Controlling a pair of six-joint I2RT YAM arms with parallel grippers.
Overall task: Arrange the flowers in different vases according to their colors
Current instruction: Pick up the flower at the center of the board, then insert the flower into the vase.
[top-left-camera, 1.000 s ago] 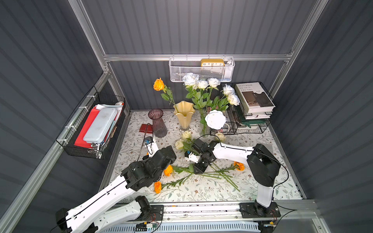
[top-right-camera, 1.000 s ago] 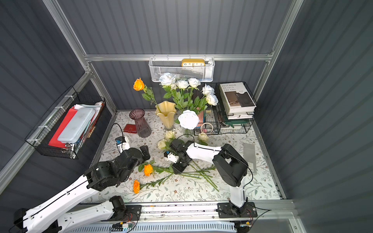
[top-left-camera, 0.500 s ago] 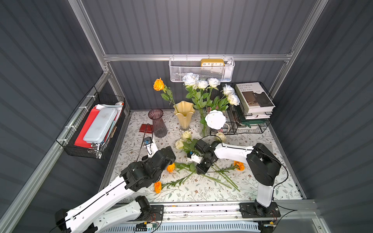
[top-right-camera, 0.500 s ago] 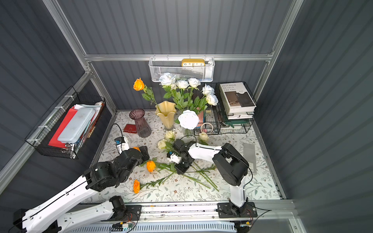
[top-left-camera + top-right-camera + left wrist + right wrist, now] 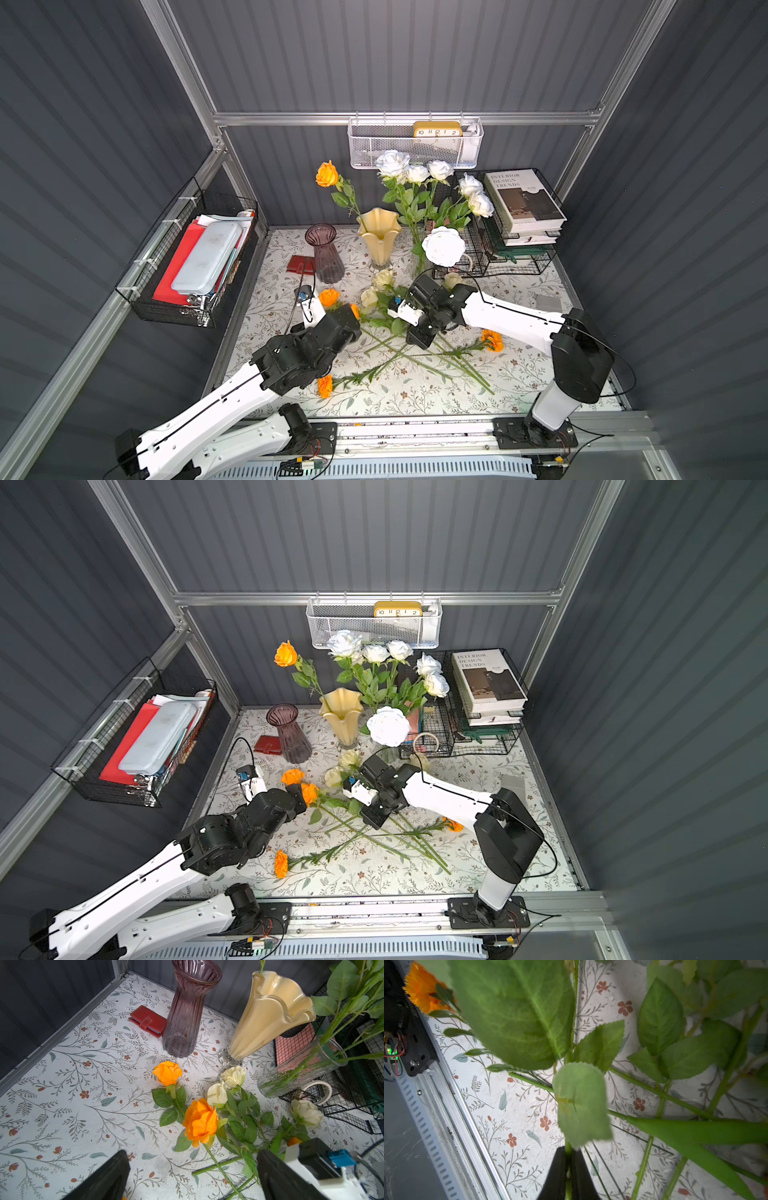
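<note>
Ribbed purple glass vase, glossy cream-yellow vase, textured clear glass vase noted; surface covered by matt printed covering.

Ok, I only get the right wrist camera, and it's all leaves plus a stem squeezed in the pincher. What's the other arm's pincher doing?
Observer: The left gripper is wide open and holds nothing, with an orange rose just ahead of it.
Kid: Is any vase empty?
Observer: Yes, the purple vase has nothing in it.
Kid: Where are the white ones?
Observer: The white roses stand in the clear glass vase.
</note>
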